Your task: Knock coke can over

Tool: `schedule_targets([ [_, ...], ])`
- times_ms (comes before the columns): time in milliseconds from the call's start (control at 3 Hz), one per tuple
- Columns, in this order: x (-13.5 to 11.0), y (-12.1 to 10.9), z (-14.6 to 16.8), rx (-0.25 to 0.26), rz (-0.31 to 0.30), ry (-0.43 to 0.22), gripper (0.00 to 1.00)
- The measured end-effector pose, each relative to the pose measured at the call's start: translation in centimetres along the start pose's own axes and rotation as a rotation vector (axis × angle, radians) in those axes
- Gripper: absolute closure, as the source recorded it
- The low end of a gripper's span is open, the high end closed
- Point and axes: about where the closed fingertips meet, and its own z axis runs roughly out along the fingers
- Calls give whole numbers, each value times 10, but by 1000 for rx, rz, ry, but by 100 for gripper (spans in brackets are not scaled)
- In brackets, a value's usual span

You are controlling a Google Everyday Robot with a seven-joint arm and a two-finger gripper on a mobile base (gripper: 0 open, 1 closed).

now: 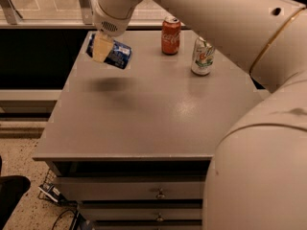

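The coke can [171,35], red with white script, stands upright at the far edge of the grey table [144,114]. My gripper [102,49] hangs over the table's far left part, left of the coke can and clear of it. It is shut on a blue can [116,55] with white markings, held tilted above the surface, with its shadow on the table below. A cream finger [100,47] covers the blue can's left end.
A white-and-green can [202,56] stands upright just right of and nearer than the coke can. My arm spans the top and right of the view. Drawers [158,194] sit under the tabletop. Cables [50,193] lie on the floor at lower left.
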Motion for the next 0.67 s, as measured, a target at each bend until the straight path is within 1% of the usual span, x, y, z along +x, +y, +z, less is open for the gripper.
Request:
schedule_targets([
  [667,20,28,55,-82,-54,58,100],
])
